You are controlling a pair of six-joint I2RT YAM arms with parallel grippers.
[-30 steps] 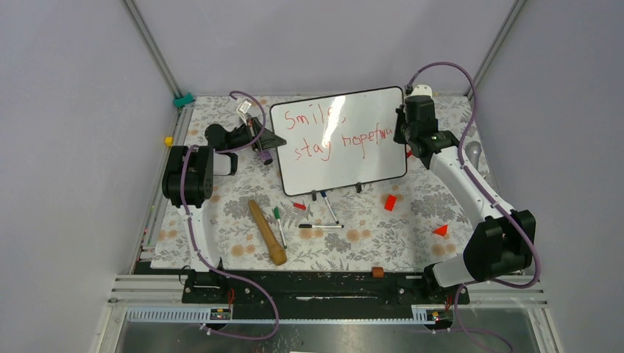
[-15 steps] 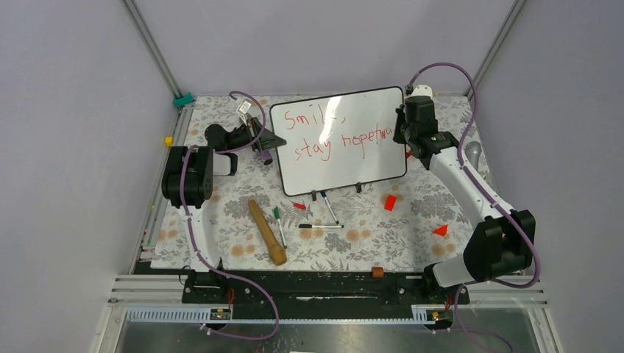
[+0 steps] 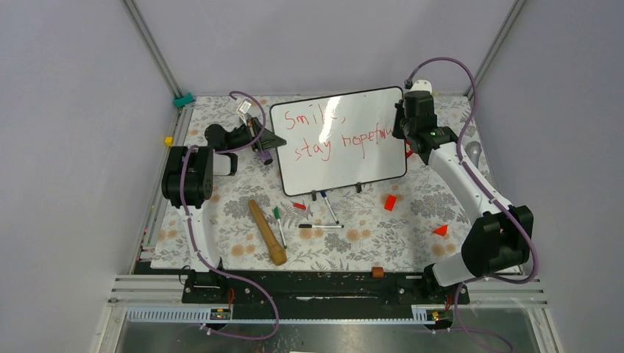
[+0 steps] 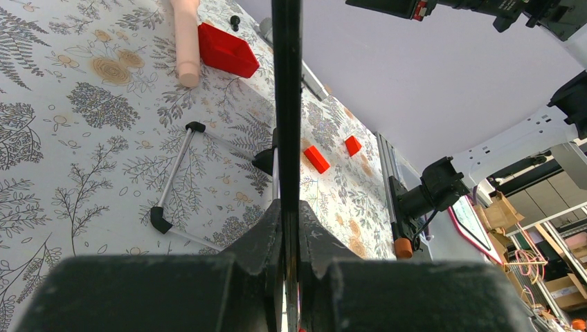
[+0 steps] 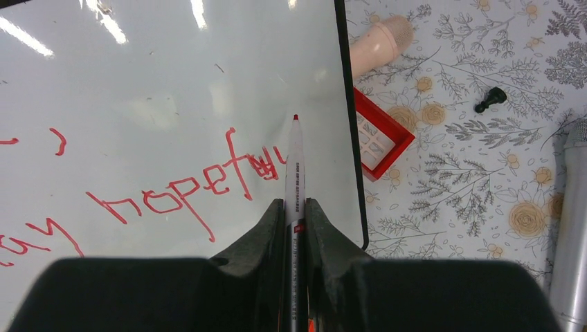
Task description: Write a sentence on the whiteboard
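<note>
sentence [image 3: 364, 138] looks nearly complete on the whiteboard [image 3: 346, 165]; right gripper [image 5: 295, 204] pinches a red marker [image 5: 295, 159] at its 3 o'clock edge, left gripper [image 4: 287, 207] clamps the 9 o'clock edge.

The large glossy white board with thin black frame [image 3: 353, 168] is showing red handwritten marker letters [image 3: 360, 140], reading "Smile," above "stay hopefu".

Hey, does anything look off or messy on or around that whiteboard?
Yes. The sentence gets messy at the end: its last letters are crammed and overlapping short of the right frame of the whiteboard, leaving the red marker in the right end effector some space. Loose markers lie scattered on the table in front of it.
</note>
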